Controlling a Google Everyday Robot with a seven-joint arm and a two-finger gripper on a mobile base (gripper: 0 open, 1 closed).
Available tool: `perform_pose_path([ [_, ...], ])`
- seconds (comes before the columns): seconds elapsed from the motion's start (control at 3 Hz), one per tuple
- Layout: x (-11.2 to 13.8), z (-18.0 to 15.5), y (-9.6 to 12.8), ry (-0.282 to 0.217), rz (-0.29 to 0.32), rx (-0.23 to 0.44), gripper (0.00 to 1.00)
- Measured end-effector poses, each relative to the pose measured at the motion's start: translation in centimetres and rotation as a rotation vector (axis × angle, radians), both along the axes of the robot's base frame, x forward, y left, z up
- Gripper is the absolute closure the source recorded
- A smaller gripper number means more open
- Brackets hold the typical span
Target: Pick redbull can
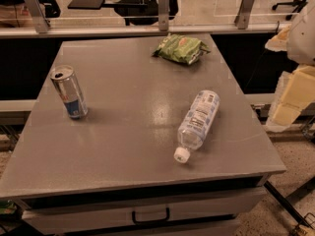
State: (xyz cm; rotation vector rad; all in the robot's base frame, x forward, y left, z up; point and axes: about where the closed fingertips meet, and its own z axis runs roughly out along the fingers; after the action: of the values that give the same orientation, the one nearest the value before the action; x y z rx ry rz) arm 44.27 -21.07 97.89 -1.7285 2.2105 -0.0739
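The redbull can (69,92) stands upright on the left side of the grey table (128,146). It is slim and silver with a blue lower band and an opened pull-tab top. My gripper (291,98) shows as cream-coloured blocky parts at the right edge of the camera view, beyond the table's right side. It is far from the can, with the whole table width between them, and it holds nothing that I can see.
A clear plastic water bottle (198,123) lies on its side right of the table's centre, its white cap toward the front. A green chip bag (180,48) lies at the back. A glass partition with metal posts (164,6) runs behind the table. A drawer handle (150,215) is below the front edge.
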Motion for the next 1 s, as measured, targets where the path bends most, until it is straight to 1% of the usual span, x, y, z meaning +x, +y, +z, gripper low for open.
perform_pose_path([
  [0.33, 1.9, 0.0, 2.1, -0.018, 0.021, 0.054, 0.00],
  [0.67, 4.5, 0.0, 5.0, -0.060, 0.044, 0.130, 0.00],
  [1.0, 7.4, -0.4, 8.8, -0.093, 0.071, 0.204, 0.00],
])
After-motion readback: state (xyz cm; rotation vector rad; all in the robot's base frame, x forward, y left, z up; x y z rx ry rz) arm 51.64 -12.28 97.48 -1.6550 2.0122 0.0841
